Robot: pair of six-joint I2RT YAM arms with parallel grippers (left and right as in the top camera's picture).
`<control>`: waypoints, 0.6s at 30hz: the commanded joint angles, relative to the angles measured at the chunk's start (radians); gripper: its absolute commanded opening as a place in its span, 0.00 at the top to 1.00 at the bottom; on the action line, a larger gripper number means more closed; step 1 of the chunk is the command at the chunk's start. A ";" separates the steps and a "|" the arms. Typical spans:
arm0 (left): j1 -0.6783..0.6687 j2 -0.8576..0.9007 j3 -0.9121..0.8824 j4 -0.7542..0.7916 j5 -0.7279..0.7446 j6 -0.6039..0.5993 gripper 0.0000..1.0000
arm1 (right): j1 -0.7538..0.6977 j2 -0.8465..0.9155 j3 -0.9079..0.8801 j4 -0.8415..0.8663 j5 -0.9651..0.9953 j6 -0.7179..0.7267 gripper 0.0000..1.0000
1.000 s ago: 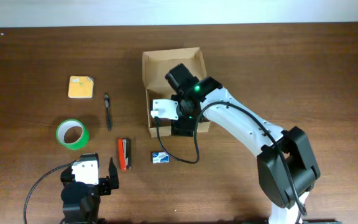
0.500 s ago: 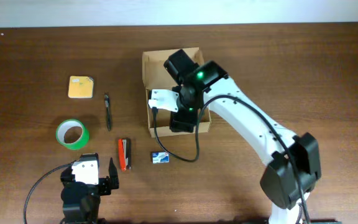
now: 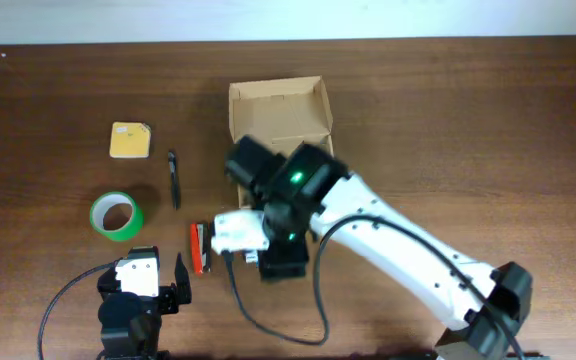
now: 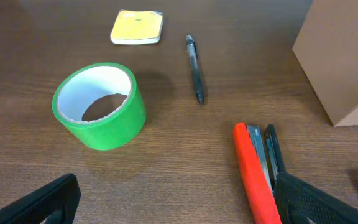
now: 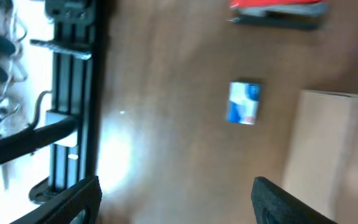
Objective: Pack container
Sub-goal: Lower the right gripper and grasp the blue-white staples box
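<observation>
Tan container (image 3: 280, 112) sitting open, far centre.
Right gripper (image 5: 176, 186) hovering agape, empty, near blue box (image 5: 244, 103); left gripper (image 4: 176, 190) gaping, empty.

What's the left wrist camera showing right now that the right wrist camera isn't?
Only left wrist: the green tape roll, yellow pad and pen. Only right wrist: the blue-and-white packet whole (left wrist catches just a sliver) and a black frame past the table edge. Both: the red stapler and a side of the cardboard box.
</observation>
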 commanded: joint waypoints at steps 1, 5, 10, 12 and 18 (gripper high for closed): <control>0.005 -0.004 -0.004 -0.006 -0.011 -0.013 0.00 | 0.007 -0.002 -0.078 0.014 0.006 0.028 0.21; 0.005 -0.004 -0.004 -0.006 -0.011 -0.013 0.01 | 0.006 -0.002 -0.177 0.090 0.005 0.035 0.21; 0.005 -0.004 -0.004 -0.006 -0.011 -0.013 0.01 | 0.006 -0.002 -0.277 0.214 0.002 0.051 0.20; 0.005 -0.004 -0.004 -0.006 -0.011 -0.013 0.00 | 0.006 -0.002 -0.312 0.263 0.002 0.057 0.20; 0.005 -0.004 -0.004 -0.006 -0.011 -0.013 0.00 | 0.006 0.000 -0.400 0.402 0.002 0.057 0.20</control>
